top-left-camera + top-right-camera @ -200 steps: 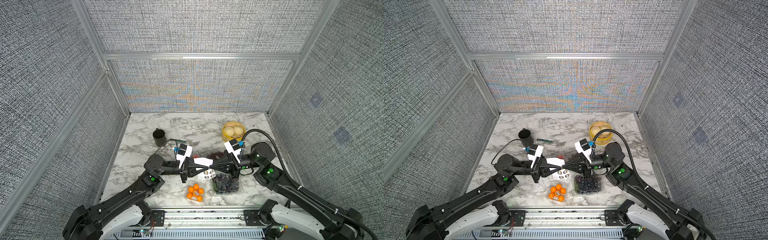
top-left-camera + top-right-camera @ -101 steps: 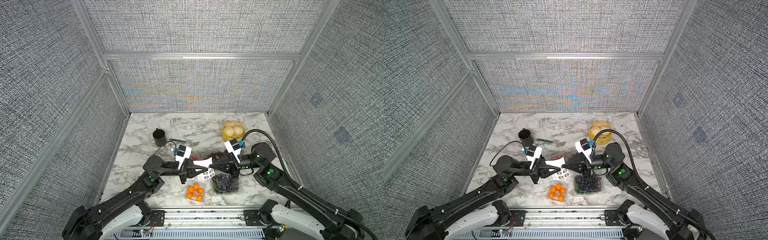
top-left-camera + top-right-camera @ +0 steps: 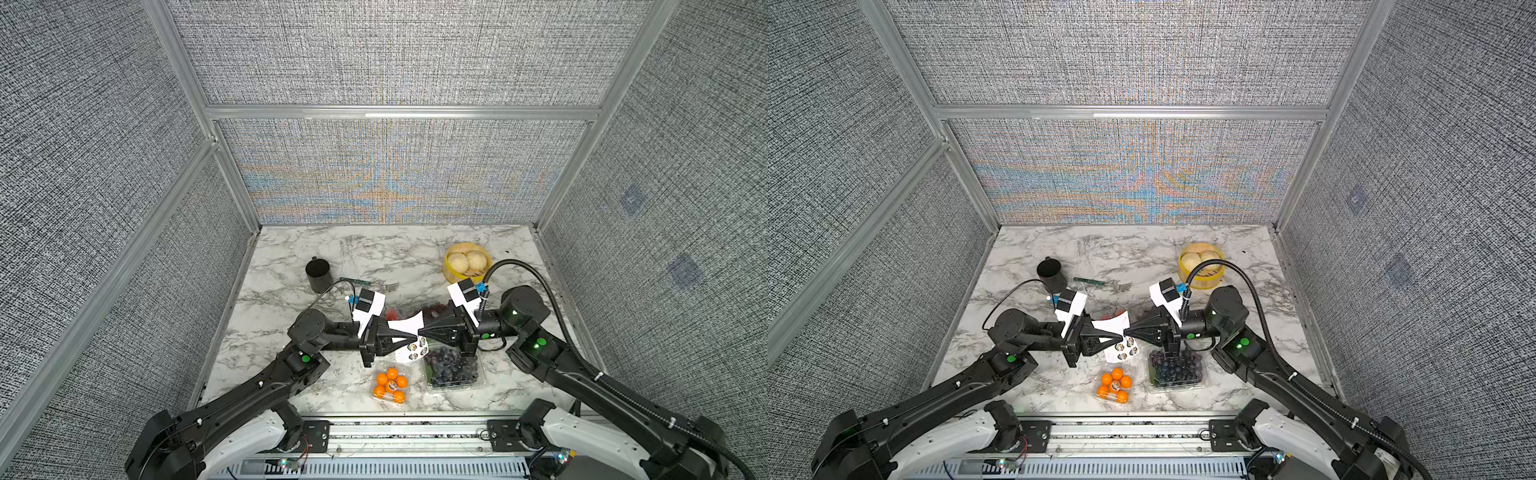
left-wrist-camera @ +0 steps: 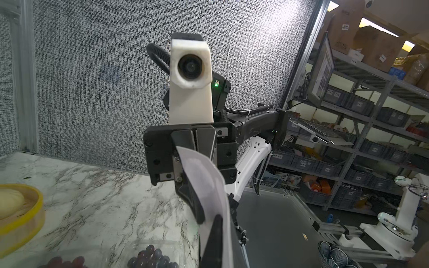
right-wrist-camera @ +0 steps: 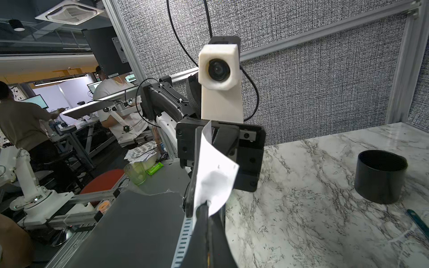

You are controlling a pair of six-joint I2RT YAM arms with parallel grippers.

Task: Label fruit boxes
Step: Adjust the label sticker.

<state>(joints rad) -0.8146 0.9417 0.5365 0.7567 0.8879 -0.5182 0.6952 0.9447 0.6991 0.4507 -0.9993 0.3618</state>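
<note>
Grippers meet tip to tip over the marble table (image 3: 291, 299) in both top views: left gripper (image 3: 412, 333) and right gripper (image 3: 420, 331), each with jaws closed on the white sticker sheet (image 3: 409, 322). Nearer the robot lie the orange-ball box (image 3: 390, 384) and, just beside it, the dark-grape box (image 3: 453, 370). The strawberry box (image 3: 390, 312) and dark-red grape box (image 3: 435, 309) sit behind the sheet, largely hidden. Left wrist view: sheet curls between opposing fingers, dark grapes below, steamer (image 4: 21, 208) off to one side. Right wrist view: sheet pinched at the fingertips, and the black cup (image 5: 380, 176) stands well apart.
</note>
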